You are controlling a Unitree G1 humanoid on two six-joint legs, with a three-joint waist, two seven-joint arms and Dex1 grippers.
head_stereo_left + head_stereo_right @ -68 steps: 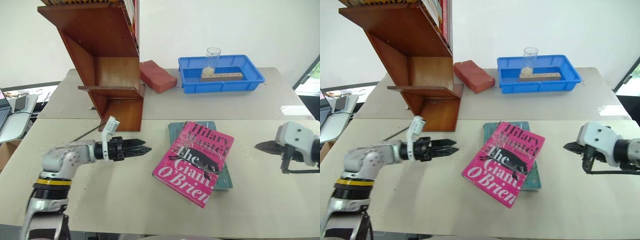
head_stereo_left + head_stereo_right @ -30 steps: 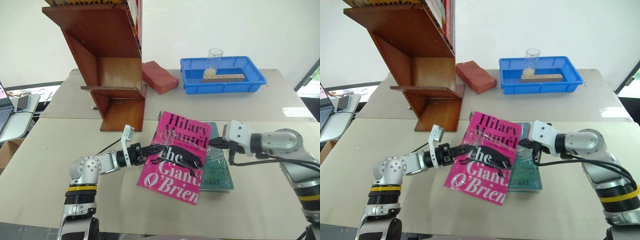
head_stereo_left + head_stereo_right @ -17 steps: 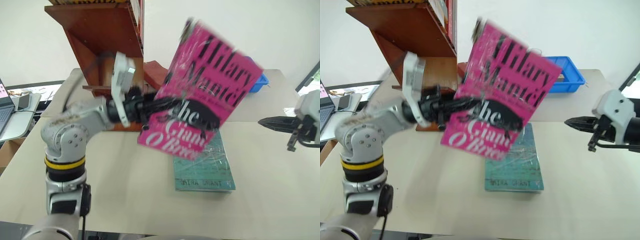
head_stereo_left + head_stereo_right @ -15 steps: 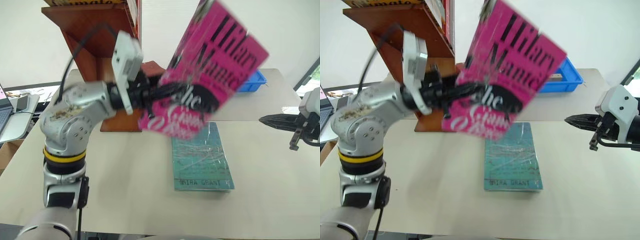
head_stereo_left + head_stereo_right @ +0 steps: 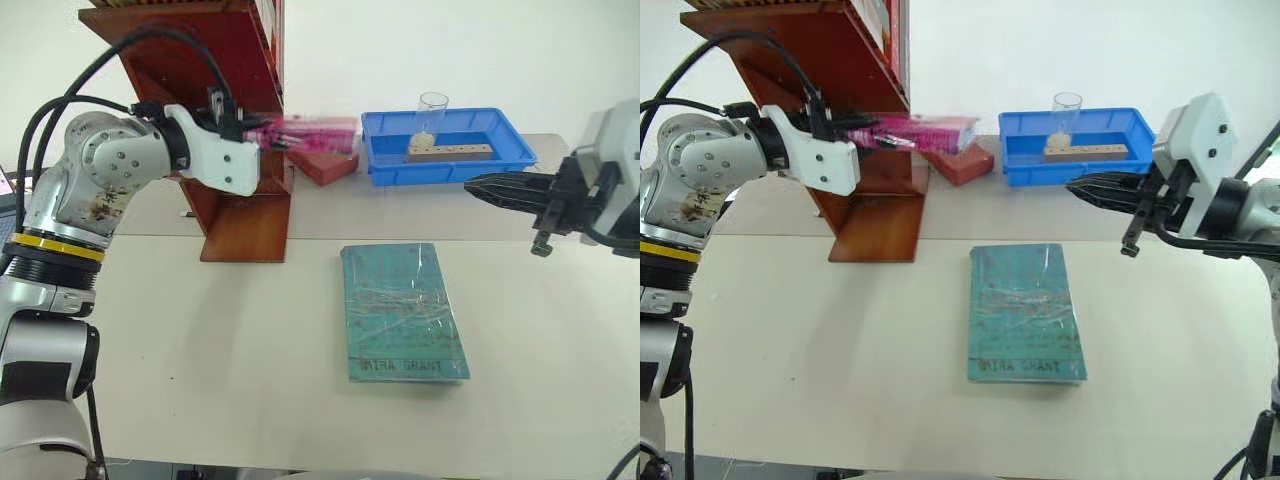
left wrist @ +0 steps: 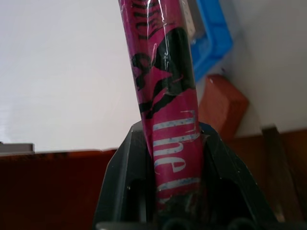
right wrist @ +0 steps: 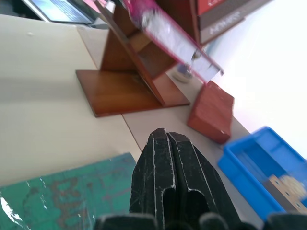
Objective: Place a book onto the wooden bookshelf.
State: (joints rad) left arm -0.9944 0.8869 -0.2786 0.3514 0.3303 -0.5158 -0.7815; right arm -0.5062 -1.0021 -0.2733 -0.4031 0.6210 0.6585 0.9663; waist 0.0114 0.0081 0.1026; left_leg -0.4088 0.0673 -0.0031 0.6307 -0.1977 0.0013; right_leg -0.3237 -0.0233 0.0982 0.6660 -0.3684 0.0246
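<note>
Now book (image 6: 165, 120) clamped between left gripper (image 5: 262, 137) jaws, held level.

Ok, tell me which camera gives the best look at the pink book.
Left wrist view: the pink book runs up between the left gripper fingers, its lettering legible. Both eye views show it edge-on beside the wooden bookshelf; the right wrist view catches one glossy edge.

Robot test lab or office-type room. Plain white walls, two pale surface tops (image 5: 200, 340) pushed together, seam running left to right. Props staged rather than lived-in: wooden bookshelf (image 5: 225, 120) far left, blue plastic tray (image 5: 450, 165) far right holding a clear cup (image 5: 431, 112) and a drilled wooden block (image 5: 450, 152), red brick (image 5: 325, 165) between them. Laptop (image 7: 62, 9) on a side desk at far left.
</note>
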